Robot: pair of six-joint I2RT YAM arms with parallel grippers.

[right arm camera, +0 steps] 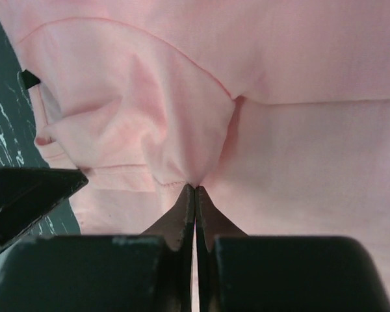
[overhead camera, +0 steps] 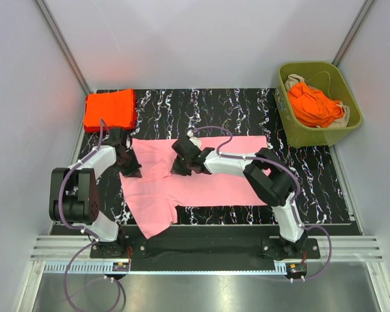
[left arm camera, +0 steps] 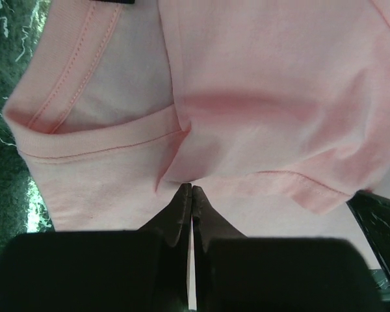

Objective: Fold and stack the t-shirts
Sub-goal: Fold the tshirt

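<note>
Black white-veined marbled tabletop [overhead camera: 312, 188] carries the light pink cloth t-shirt [overhead camera: 227, 185], spread mid-table; left gripper [left arm camera: 192, 188] and right gripper [right arm camera: 195, 187] each clamp its fabric (presumably to carry one side over for a fold); folded orange-red shirt [overhead camera: 109, 109] lies far-left.

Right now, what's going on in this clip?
Two robot arms are working on a light pink t-shirt spread flat on the black marbled table. The left gripper is shut on the cloth near the collar and sleeve at the shirt's left end. The right gripper is shut on a pucker of cloth nearer the middle. A folded orange-red t-shirt lies at the far left corner. More orange-red cloth sits crumpled in the olive-green bin at the far right.
</note>
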